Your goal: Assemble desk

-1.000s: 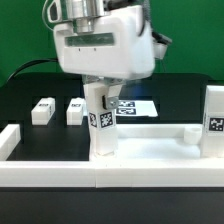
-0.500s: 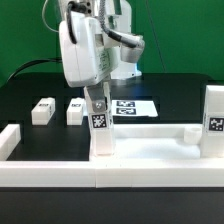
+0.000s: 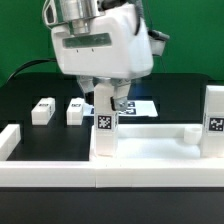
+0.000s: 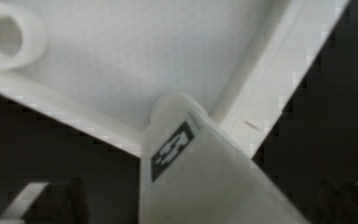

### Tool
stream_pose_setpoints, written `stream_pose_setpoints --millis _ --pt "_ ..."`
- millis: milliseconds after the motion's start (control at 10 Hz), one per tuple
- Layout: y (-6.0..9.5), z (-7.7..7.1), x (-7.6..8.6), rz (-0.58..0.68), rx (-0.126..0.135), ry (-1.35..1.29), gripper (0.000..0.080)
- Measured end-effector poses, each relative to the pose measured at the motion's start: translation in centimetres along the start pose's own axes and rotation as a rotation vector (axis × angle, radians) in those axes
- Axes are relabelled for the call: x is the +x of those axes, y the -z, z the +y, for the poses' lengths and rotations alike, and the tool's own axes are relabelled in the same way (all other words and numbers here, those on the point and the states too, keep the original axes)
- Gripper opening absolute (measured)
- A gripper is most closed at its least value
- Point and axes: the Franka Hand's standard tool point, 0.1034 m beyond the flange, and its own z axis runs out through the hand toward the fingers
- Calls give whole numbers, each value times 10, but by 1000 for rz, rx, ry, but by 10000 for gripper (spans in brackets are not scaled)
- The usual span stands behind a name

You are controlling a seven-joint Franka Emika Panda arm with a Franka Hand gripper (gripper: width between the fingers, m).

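**Desk leg upright on panel, fingers loose around it**

Desk panel [image 3: 160,148] lies flat on the black tabletop [image 3: 170,115], its front edge against the low rail [image 3: 60,170]. One leg [image 3: 105,132] stands upright on the panel's corner toward the exterior view's left, tag facing the camera. The fingers [image 4: 48,200] straddle the leg's top from above. They are spread, not gripping: the wrist view shows a dark gap on each side of the leg [image 4: 190,165]. That view also shows the panel's raised rim and a round hole [image 4: 7,35] in the panel [image 4: 140,60].

A second leg [image 3: 213,122] stands upright at the panel's far end, on the exterior view's right. Two spare legs [image 3: 42,110] [image 3: 74,110] lie side by side on the tabletop, well apart from the panel. The marker board [image 3: 135,106] lies behind the upright leg, partly hidden by the arm.
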Motion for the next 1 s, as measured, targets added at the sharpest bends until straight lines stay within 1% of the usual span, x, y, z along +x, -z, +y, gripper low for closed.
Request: stream_pose_setpoints --millis 300,400,500,600,700,800,900,1000 --pt "0 1 1 3 -5 173 649" --pt "1 -1 3 16 -42 449 649" --pt "1 -4 2 18 -47 515 649" --pt "1 -3 2 18 -43 446 626" --pt "1 -2 2 18 -45 446 626" --pt "1 -2 2 19 -44 416 446" --pt "1 -3 2 20 -43 352 446" --pt "1 -1 3 22 -44 276 290"
